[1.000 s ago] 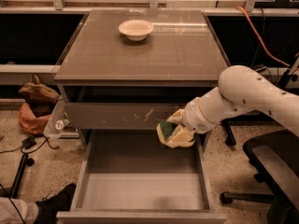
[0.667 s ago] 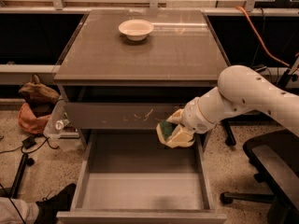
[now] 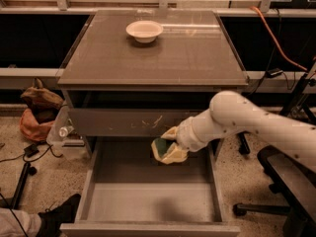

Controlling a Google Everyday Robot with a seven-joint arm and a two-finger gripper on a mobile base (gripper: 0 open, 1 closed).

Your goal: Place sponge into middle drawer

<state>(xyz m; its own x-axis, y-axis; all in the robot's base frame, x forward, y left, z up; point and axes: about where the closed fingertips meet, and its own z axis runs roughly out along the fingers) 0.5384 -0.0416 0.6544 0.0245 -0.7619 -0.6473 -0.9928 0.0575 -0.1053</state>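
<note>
Holding sponge point(image 3: 160, 146) tilted, jaws over middle drawer point(image 3: 148, 201)

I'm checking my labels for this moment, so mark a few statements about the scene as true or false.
1. The pincer grips the sponge over the open middle drawer. True.
2. The sponge lies on the drawer floor. False: it is in the pincer, over the back part of the drawer.
3. The white bowl sits on the cabinet top. True.
4. The middle drawer is shut. False: it is pulled out toward the camera, and its floor shows.
</note>
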